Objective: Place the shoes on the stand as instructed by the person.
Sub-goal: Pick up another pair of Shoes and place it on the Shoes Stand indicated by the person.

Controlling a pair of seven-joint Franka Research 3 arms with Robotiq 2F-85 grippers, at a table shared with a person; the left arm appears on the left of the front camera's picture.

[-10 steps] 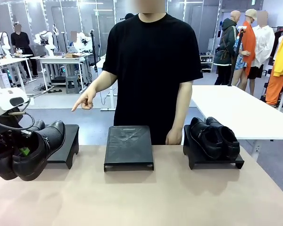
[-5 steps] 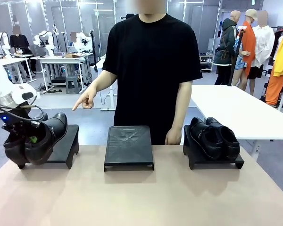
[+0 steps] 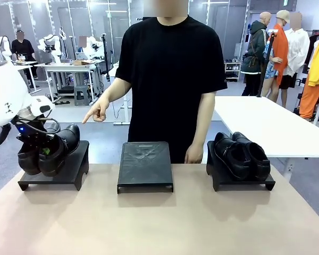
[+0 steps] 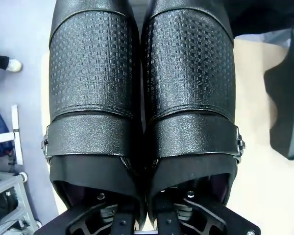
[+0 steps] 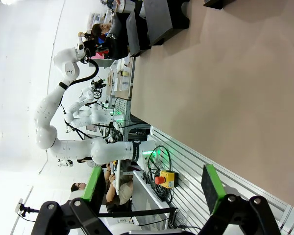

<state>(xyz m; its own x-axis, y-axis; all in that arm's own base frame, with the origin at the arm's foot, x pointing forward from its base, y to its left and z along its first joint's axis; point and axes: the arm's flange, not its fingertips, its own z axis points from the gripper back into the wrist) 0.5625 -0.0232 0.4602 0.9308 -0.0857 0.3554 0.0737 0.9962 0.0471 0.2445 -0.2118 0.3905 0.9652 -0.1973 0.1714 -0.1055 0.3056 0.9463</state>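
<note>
- The step in hand, as I judge it, is setting the gripped pair of shoes [image 3: 49, 152] down on the left stand [image 3: 69, 171] — the stand the person's hand [image 3: 97, 112] points toward.
- To do it well, lower the pair until both soles lie flat on the stand's top, with the heels inside the near edge and the toes short of the far edge; release only once the weight is carried by the stand.
- The left gripper [image 3: 38, 144] is clamped on that pair: its fingers go down into the shoe openings and pinch the two inner walls together, as the left wrist view shows.
- Open slowly and lift straight up, so the fingers do not drag a collar and tip a shoe off the side.
- The right gripper [image 5: 152, 191] has its jaws wide apart and holds nothing, out over bare table [image 5: 225, 98].
- The held shoes are black leather with a fine embossed grid on the vamp, a smooth strap across the instep and a small metal buckle at each outer side — stiff enough, I judge, to keep their shape when let go.
- The other pair of shoes [image 3: 242, 154] sits on the right stand [image 3: 223, 183]; the middle stand [image 3: 145, 166] carries none.
</note>
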